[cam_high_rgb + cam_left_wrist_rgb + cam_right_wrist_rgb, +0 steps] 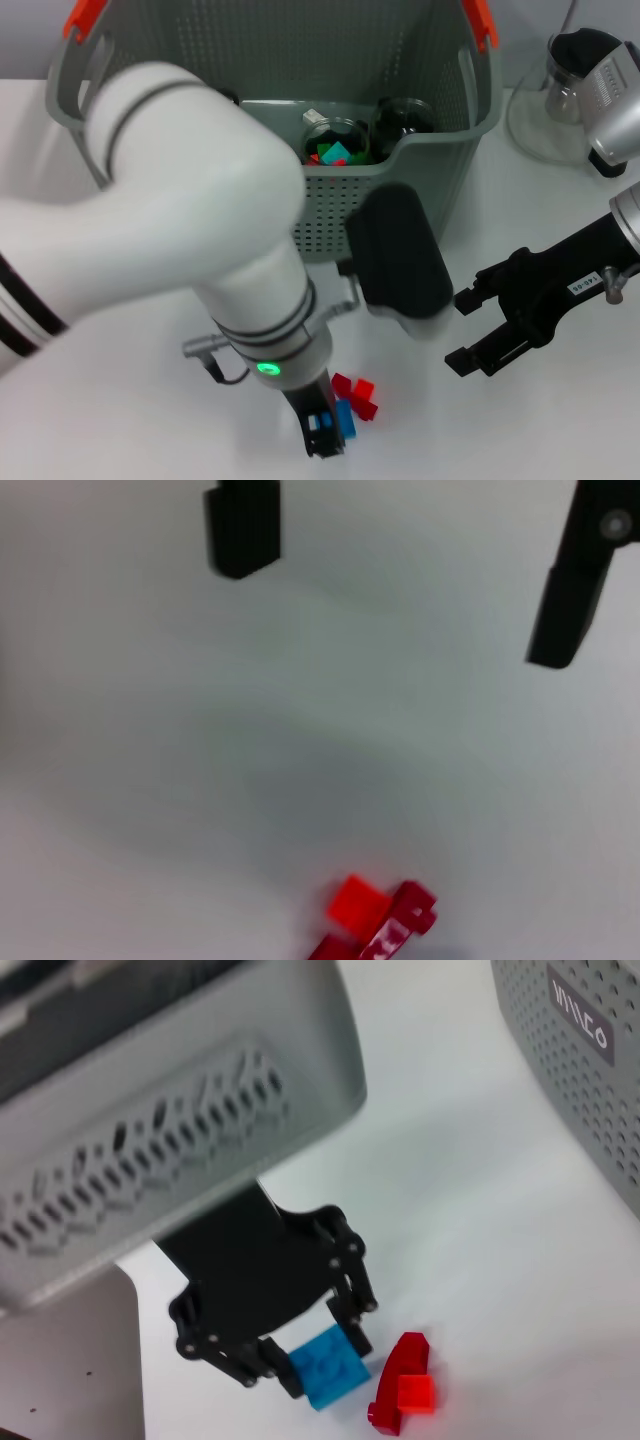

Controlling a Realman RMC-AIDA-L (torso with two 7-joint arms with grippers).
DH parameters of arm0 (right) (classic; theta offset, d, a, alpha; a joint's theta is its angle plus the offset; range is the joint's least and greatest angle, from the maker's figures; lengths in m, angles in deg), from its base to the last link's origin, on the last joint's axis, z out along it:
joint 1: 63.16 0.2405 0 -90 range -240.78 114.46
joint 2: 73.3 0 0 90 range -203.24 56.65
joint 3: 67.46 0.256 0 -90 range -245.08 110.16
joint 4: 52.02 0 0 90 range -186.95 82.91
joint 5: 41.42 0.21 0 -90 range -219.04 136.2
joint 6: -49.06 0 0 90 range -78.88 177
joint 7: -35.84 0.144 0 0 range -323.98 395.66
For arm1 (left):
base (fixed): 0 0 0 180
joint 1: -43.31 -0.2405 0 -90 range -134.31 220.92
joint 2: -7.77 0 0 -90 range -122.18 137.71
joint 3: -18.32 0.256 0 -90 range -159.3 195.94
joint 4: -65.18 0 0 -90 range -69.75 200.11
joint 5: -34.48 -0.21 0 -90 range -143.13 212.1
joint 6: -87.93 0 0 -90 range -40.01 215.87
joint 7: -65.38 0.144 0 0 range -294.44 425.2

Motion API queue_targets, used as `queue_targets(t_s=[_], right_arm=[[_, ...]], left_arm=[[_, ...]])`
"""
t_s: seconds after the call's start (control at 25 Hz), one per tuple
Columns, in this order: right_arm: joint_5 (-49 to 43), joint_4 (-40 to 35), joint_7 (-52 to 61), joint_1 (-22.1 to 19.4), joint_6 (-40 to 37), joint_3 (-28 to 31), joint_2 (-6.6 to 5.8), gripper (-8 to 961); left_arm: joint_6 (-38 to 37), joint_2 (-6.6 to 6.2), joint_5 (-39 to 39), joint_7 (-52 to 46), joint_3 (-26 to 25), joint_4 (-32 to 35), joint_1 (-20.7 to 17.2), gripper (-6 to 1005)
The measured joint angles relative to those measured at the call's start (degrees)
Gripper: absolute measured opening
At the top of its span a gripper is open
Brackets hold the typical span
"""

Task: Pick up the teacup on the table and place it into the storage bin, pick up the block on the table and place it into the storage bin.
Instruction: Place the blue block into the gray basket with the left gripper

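My left gripper [322, 440] is down at the table near the front edge, shut on a blue block [346, 420]. The right wrist view shows the blue block [330, 1368] between the black fingers [352, 1332] of the left gripper [318, 1355]. Red blocks [356, 393] lie on the table close beside it and also show in the right wrist view [402, 1395] and the left wrist view [385, 925]. The grey-green storage bin [420, 190] stands behind, with a glass cup [336, 142] holding coloured pieces inside. My right gripper [460, 330] hovers open and empty to the right.
A second dark glass [404, 118] sits in the bin beside the cup. A clear glass vessel with a black top [560, 95] stands at the back right. The bin's black label [580, 1020] faces the right wrist camera. My left forearm [180, 210] crosses the bin's front.
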Motion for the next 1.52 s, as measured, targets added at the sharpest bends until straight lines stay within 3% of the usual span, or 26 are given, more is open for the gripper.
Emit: queue_targets(t_s=[0.12, 0.16, 0.2, 0.28, 0.36, 0.6, 0.64, 0.68, 0.92, 1.04, 1.2, 1.44, 1.52], right_arm=[[0.01, 0.12, -0.04, -0.06, -0.16, 0.19, 0.0, 938], [-0.02, 0.14, -0.05, -0.06, -0.19, 0.2, 0.0, 938], [-0.04, 0.16, -0.05, -0.07, -0.18, 0.2, 0.0, 938], [-0.06, 0.18, -0.07, -0.07, -0.2, 0.12, 0.0, 938], [-0.04, 0.2, -0.12, -0.08, -0.26, 0.01, 0.0, 939], [-0.11, 0.37, -0.58, 0.12, -0.37, -0.21, 0.23, 939], [-0.12, 0.38, -0.65, 0.17, -0.39, -0.21, 0.25, 939], [-0.14, 0.39, -0.66, 0.23, -0.42, -0.21, 0.31, 939], [-0.28, 0.39, -0.81, 0.41, -0.47, -0.31, 0.81, 939], [-0.28, 0.39, -0.92, 0.43, -0.47, -0.32, 0.88, 939], [-0.28, 0.39, -0.93, 0.44, -0.48, -0.35, 0.93, 939], [-0.33, 0.38, -1.3, 0.54, -0.59, -0.59, 0.96, 939], [-0.34, 0.36, -1.62, 0.55, -0.61, -0.72, 0.96, 938]], left_arm=[[-4.55, -0.13, 0.18, 1.47, -6.66, 4.29, -1.71, 401], [-4.55, -0.13, 0.18, 1.47, -6.66, 4.29, -1.71, 401], [-7.57, -0.15, 1.4, 3.54, -13.82, 9.51, -3.55, 401], [-9.42, -0.18, 3.25, 5.07, -19.3, 13.14, -4.49, 401], [-11.06, -0.44, 7.7, 7.06, -28.09, 16.84, -4.58, 401], [-11.05, -1.06, 16.79, 11.76, -52.7, 18.76, 0.94, 402], [-11.05, -1.06, 16.79, 11.76, -52.7, 18.76, 0.94, 402], [-8.99, -1.79, 19.08, 13.62, -59.46, 15.89, 4.01, 402], [1.76, -5.78, 19.36, 13.67, -62.1, 2.85, 8.49, 444], [8.38, -7.17, 19.02, 14.0, -61.94, -3.87, 9.59, 465], [13.74, -7.99, 18.58, 14.71, -61.69, -7.81, 10.09, 493], [16.24, -7.64, 15.93, 14.57, -61.35, -7.14, 9.95, 736], [15.45, -7.42, 16.45, 14.29, -61.81, -5.93, 9.19, 774]])
